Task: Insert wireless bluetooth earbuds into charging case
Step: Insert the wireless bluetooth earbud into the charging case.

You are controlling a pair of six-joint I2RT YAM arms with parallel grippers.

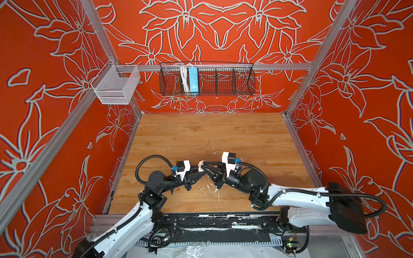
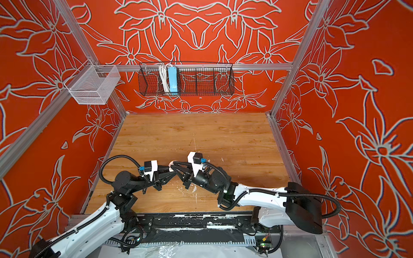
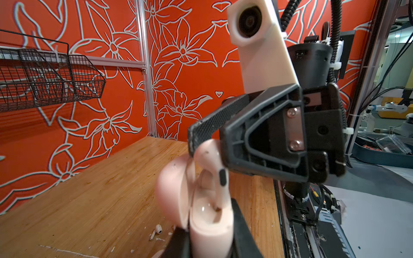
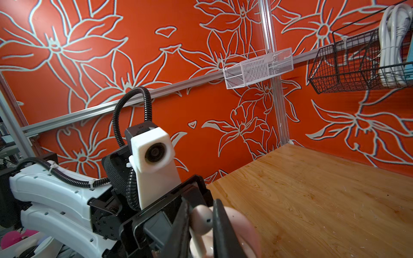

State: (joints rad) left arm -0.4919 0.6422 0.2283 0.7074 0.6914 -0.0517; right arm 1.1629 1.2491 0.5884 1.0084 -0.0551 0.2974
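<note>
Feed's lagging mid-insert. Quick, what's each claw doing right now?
Left claw: closed on the open pink charging case.
Right claw: closed on a pink earbud, stem down at the case's opening.

two earbuds (image 3: 210, 160), one open pink case (image 3: 209, 230), two wall baskets (image 1: 223, 81).

Case (image 3: 201, 225): pale pink, glossy, lid swung open to one side. It is upright and off the table (image 3: 89, 201), clamped in the left gripper's (image 3: 211, 242) jaws.
Pink earbud (image 3: 212, 169): black oval mark on the stem, pinched by the right gripper (image 3: 207, 154). Stem points down, tip reaching into the open case.
White earbud (image 3: 157, 230): lying loose on the table, near the case.
</note>
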